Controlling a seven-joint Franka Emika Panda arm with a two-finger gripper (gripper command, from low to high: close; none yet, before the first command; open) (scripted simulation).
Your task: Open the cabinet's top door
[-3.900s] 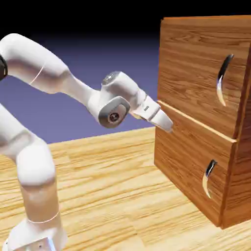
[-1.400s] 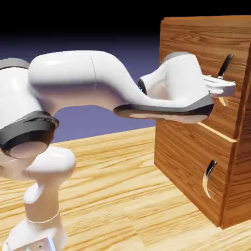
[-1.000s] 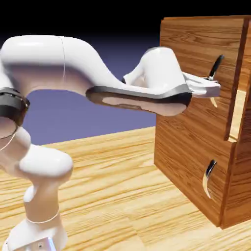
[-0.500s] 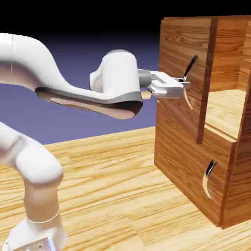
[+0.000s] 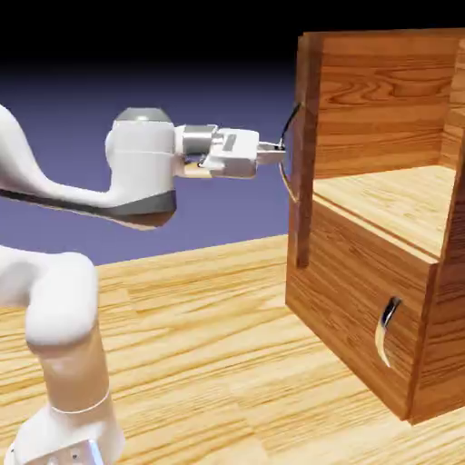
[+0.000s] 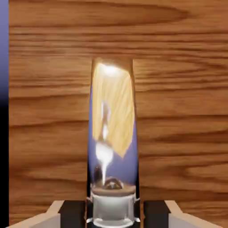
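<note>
A table [image 5: 209,363] of pale wood grain is seen beneath everything. The cabinet [image 5: 363,300] is set directly on it at the right, and the robot's white base [image 5: 68,440] at the lower left.

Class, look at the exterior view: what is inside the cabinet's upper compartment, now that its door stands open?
Inside the cabinet, only a bare wooden shelf and back wall show. The top door hides the compartment's left corner.

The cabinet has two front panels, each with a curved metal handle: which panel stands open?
The top door, swung out edge-on to the exterior view, baring the upper compartment. The gripper is shut on its handle. The lower panel sits flush, handle untouched.
</note>
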